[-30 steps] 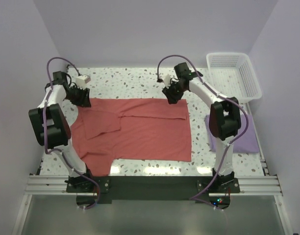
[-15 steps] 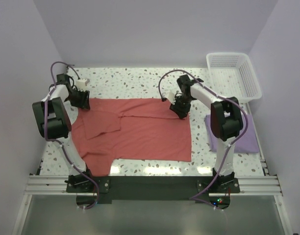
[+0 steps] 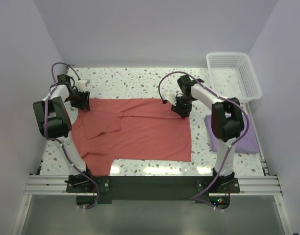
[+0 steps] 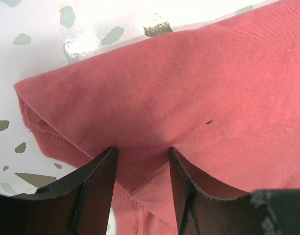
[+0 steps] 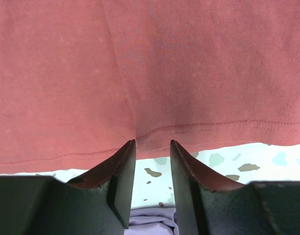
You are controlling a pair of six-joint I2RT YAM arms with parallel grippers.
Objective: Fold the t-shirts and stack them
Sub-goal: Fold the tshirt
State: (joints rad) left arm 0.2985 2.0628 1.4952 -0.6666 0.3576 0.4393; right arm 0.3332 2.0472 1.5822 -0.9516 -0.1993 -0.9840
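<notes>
The salmon t-shirt lies spread flat on the speckled table, its left side partly folded in. My left gripper is down on its far left corner; in the left wrist view the fingers stand apart with the salmon cloth between them, not pinched. My right gripper is at the shirt's far right edge; in the right wrist view it is open, its tips at the stitched hem. The lavender t-shirt lies folded at the right, partly behind the right arm, and shows below the jaws.
A white lattice basket stands at the far right corner. Purple cables loop above both wrists. The table's near edge meets a metal rail where the arm bases are bolted.
My right gripper has moved from the shirt's far hem toward me and right, to its right edge, and dropped lower. My left arm's elbow swung back; its gripper stays at the far left corner.
</notes>
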